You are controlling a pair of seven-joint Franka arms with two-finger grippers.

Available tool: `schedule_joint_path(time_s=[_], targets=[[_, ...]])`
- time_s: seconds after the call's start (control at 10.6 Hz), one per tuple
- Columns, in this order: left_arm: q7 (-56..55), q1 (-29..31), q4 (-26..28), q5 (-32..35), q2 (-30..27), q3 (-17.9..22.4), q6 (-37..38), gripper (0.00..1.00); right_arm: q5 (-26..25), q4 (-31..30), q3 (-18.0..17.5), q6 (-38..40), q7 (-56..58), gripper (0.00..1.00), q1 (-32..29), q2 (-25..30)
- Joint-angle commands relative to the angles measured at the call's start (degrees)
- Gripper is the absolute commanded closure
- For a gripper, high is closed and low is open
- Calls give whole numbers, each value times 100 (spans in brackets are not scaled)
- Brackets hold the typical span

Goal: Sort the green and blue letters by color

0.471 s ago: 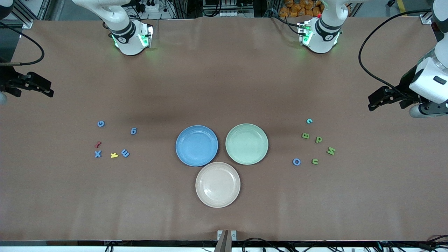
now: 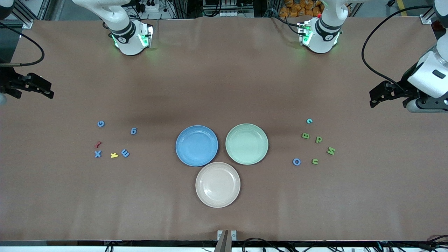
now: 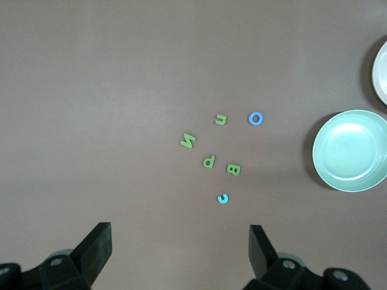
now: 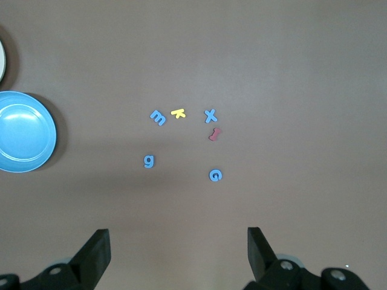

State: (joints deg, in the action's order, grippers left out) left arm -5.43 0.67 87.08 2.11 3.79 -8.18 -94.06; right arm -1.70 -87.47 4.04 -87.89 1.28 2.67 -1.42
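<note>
Several blue letters lie scattered toward the right arm's end of the table, also visible in the right wrist view as blue letters. Several green letters and one blue O lie toward the left arm's end; the left wrist view shows the green letters and the O. My left gripper hangs open over bare table at its end, holding nothing. My right gripper hangs open and holds nothing over bare table at its own end.
A blue plate, a pale green plate and a beige plate sit together mid-table. A red letter and a yellow K lie among the blue ones. A turquoise c lies by the green letters.
The left arm's hand has risen slightly. The right arm and all letters are unchanged.
</note>
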Motion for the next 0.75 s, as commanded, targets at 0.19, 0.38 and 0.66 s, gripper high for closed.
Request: schedule_joint_path(time_s=[0.19,0.38,0.66], targets=[[217,232,1175,-184,42,1,-1136,0,134,116,17,62,13,0,-56,-60],[218,232,1940,-105,95,1,-2033,0,581,46,35,53,13,0,-319,-68],[218,250,2593,210,516,9,-3027,0,609,-1012,44,-795,21,0,-521,-7]])
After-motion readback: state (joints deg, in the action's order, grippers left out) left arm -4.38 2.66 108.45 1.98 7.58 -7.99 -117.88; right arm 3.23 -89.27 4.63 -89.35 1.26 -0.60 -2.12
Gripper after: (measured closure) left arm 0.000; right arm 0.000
